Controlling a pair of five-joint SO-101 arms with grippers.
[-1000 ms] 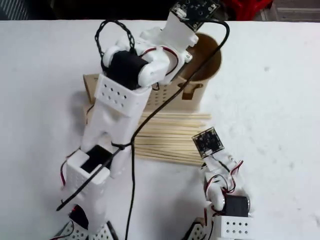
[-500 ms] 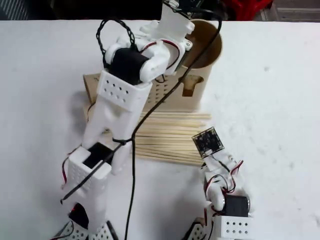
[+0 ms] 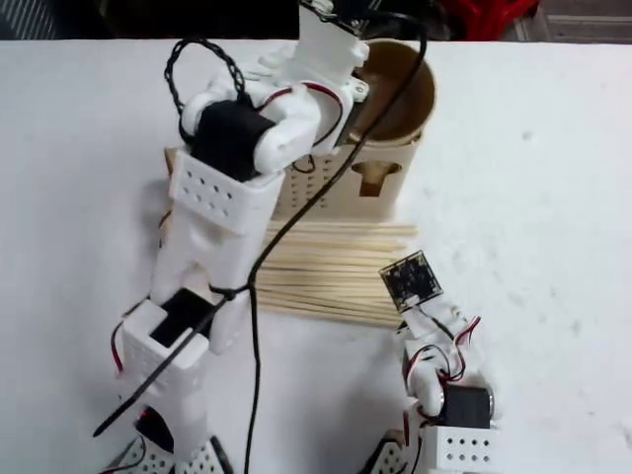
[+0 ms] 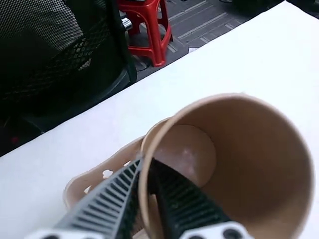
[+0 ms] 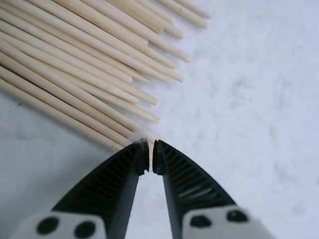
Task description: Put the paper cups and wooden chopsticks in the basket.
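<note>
My left gripper is shut on the rim of a brown paper cup, one finger inside and one outside. The cup hangs tilted at the right end of the beige basket, touching or just above it. A pile of wooden chopsticks lies on the table in front of the basket. My right gripper is shut, low over the table, its tips at the end of the nearest chopstick; I cannot tell whether it pinches it.
The white table has free room to the right and left of the basket. A black cable hangs along the left arm. A red stool and a black mesh chair stand beyond the far table edge.
The left arm has swung a little to the left and farther back, carrying the cup with it over the basket's right end. The right arm has kept still.
</note>
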